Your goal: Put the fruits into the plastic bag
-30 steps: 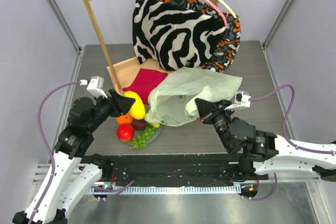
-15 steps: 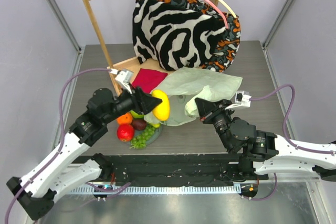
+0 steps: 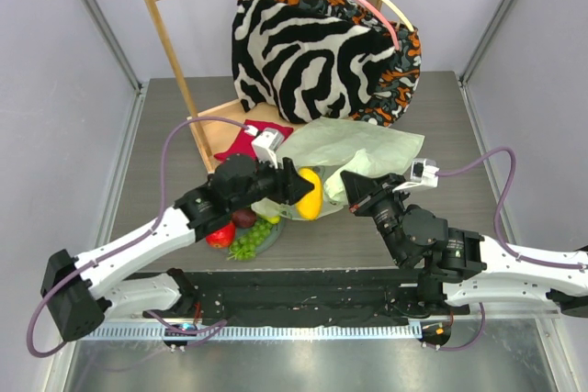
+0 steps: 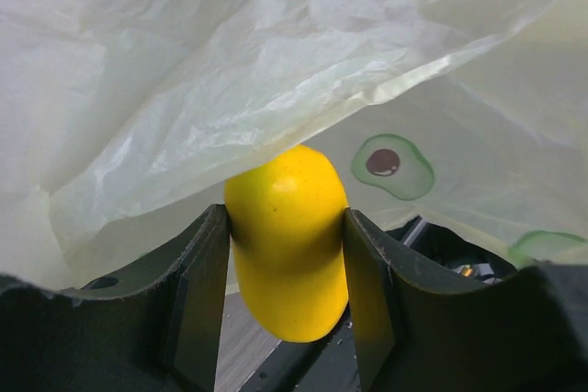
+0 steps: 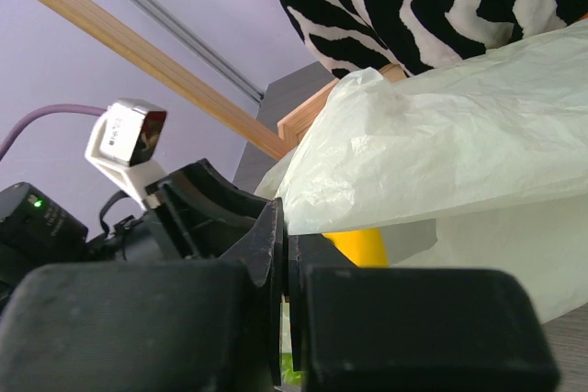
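Observation:
My left gripper (image 3: 308,192) is shut on the yellow mango (image 3: 310,194) and holds it at the mouth of the pale-green plastic bag (image 3: 363,147). In the left wrist view the mango (image 4: 287,245) sits between my fingers under the bag's upper sheet (image 4: 230,61). My right gripper (image 3: 349,186) is shut on the bag's edge (image 5: 441,144) and holds it lifted; the mango (image 5: 360,247) shows below that edge. A red apple (image 3: 219,237), a dark plum (image 3: 243,218) and green grapes (image 3: 250,239) lie on the plate left of the bag. The orange is hidden by my left arm.
A wooden rack (image 3: 175,52) stands at the back, with zebra-striped fabric (image 3: 303,52) hung on it behind the bag. A red cloth (image 3: 241,145) lies on the rack's base. The grey-green plate's rim (image 3: 274,236) shows under the grapes.
My left gripper has carried the mango to the right, from above the plate to the bag's mouth. The right gripper has kept still, holding the bag's edge.

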Available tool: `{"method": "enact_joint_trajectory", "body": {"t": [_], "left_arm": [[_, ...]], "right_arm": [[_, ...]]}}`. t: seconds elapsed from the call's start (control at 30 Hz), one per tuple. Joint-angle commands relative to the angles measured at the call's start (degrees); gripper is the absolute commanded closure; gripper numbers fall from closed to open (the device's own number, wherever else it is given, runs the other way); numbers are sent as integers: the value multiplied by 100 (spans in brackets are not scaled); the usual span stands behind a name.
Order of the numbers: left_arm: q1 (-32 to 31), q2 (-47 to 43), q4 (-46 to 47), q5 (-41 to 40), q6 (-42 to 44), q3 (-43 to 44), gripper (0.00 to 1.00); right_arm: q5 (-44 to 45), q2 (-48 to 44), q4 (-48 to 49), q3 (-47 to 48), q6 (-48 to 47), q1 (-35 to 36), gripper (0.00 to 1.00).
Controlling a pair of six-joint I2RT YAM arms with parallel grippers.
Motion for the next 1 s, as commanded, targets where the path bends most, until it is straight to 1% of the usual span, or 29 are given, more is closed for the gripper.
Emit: {"method": "enact_joint_trajectory", "body": {"t": [0.0, 0.07, 0.17, 0.33, 0.47, 0.67, 0.83, 0.87, 0.93, 0.97], "left_arm": [[-75, 248, 807, -767, -58, -41, 80], [-75, 345, 1255, -1040, -136, -76, 79], [-84, 626, 1870, -1303, -269, -129, 76], [-154, 1354, 2731, -1409, -462, -261, 75], [-356, 1759, 2856, -1585, -463, -199, 73], [-497, 2094, 2812, -1779, -533, -322, 66], [-532, 2428, 2803, -1735, -542, -366, 54], [-532, 2498, 2803, -1700, -533, -366, 49], [-532, 2657, 2777, -1569, -533, -358, 44], [-541, 2692, 2777, -1524, -541, -358, 38]], "right_arm": [[247, -5, 297, 205, 35, 30, 99], [229, 21, 306, 214, 44, 30, 99], [186, 65, 297, 196, 79, 30, 99], [133, 118, 297, 170, 185, 21, 99], [98, 170, 315, 188, 202, 21, 99], [97, 249, 315, 126, 264, 30, 99], [115, 294, 306, 65, 343, 30, 99], [115, 311, 288, 47, 360, 30, 99], [124, 320, 210, 38, 413, 30, 99], [133, 320, 183, 21, 457, 30, 99]]}}
